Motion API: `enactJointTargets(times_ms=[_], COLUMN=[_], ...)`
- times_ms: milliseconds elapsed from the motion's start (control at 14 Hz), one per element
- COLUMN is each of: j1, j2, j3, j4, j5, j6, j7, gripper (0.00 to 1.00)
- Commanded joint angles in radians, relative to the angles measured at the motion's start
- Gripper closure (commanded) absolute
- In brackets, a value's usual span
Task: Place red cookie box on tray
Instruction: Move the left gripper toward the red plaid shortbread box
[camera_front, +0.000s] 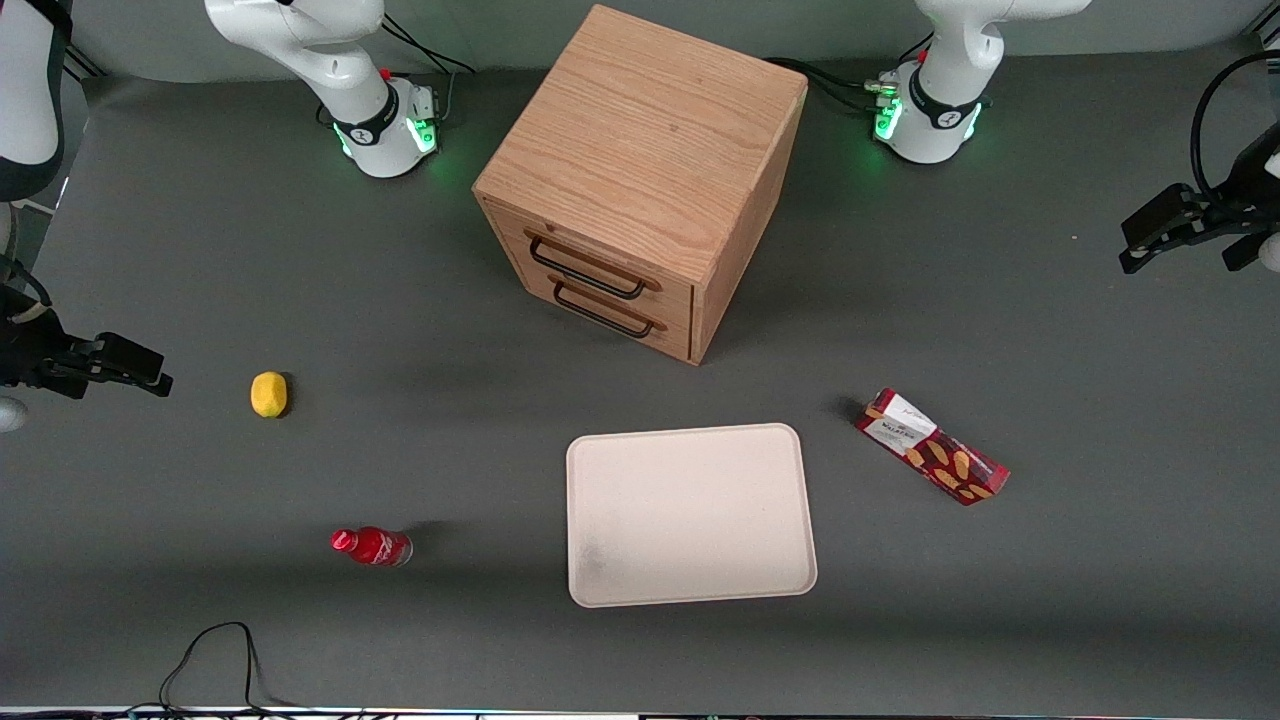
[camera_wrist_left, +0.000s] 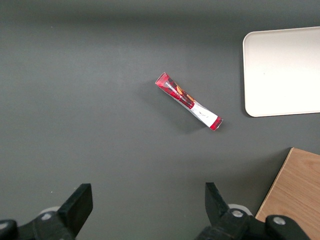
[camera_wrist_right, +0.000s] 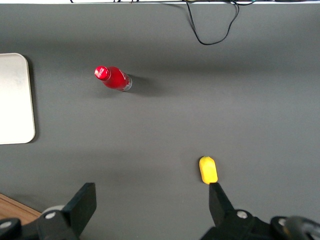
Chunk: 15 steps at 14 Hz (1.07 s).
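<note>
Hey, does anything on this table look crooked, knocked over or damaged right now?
Nothing looks damaged or spilled. The long dark-red cookie box lies flat on the table at a slant to the flat cream-white tray, beside it and apart from it. The left gripper hangs open over the working arm's end of the table, holding nothing.

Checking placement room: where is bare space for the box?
The cream-white rectangular tray lies bare, between the wooden drawer cabinet and the front camera. The long dark-red cookie box lies beside it. The gripper, open, hangs apart.
</note>
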Motion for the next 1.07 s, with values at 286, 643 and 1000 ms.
enactJointTargets(times_ms=[286,643,1000], j1=[0.009,0.009,-0.006], j2=[0.000,0.000,0.047], j3=[-0.005,-0.005,-0.009], j4=[0.003,0.000,0.011], j5=[-0.003,-0.004,-0.014], j6=[-0.031,-0.032,-0.011], j7=[-0.014,-0.009,-0.096], gripper=[0.00,0.00,0.00])
